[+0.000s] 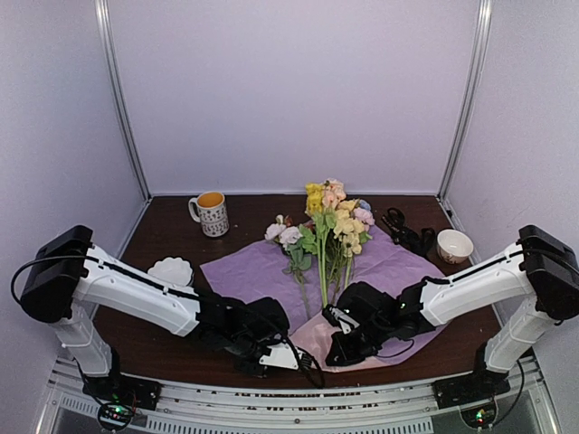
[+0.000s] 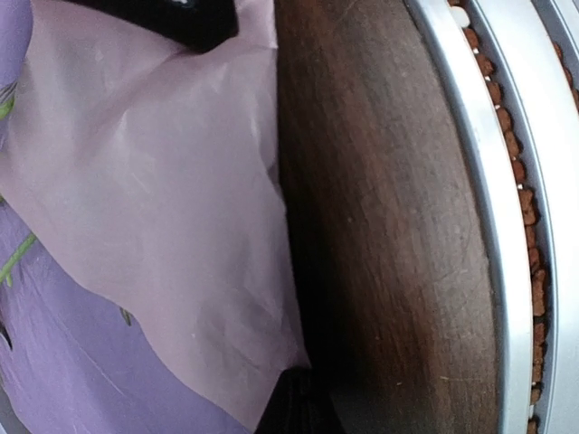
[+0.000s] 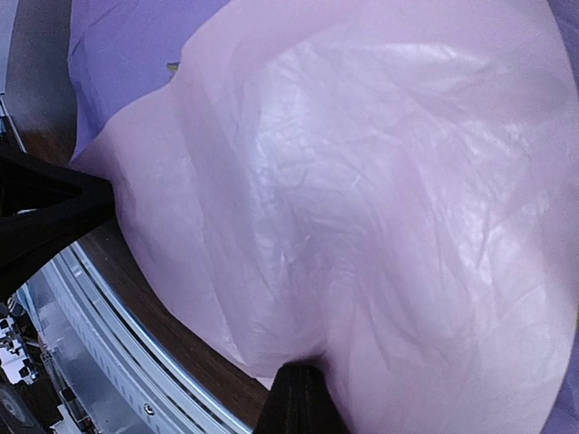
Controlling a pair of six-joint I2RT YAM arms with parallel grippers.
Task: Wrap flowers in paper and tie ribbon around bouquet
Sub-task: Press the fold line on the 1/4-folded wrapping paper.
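The flowers point(image 1: 327, 226) lie on the spread paper point(image 1: 253, 271), blooms toward the back wall and stems toward me. The paper's near edge is lifted and folded, showing its paler pink side point(image 1: 312, 333). My left gripper point(image 1: 294, 354) is shut on that edge's corner; in the left wrist view the pink sheet point(image 2: 172, 208) runs down into the dark fingertips point(image 2: 303, 387). My right gripper point(image 1: 342, 348) is shut on the same edge a little to the right, with crinkled paper point(image 3: 362, 181) bulging above its fingertips point(image 3: 303, 372). The black ribbon point(image 1: 405, 232) lies in a heap at the back right.
A mug point(image 1: 212, 213) stands at the back left and a white scalloped dish point(image 1: 171, 270) lies by the left arm. A small bowl point(image 1: 454, 245) sits at the right, beside the ribbon. The metal rail point(image 2: 493, 226) runs along the table's near edge, close to both grippers.
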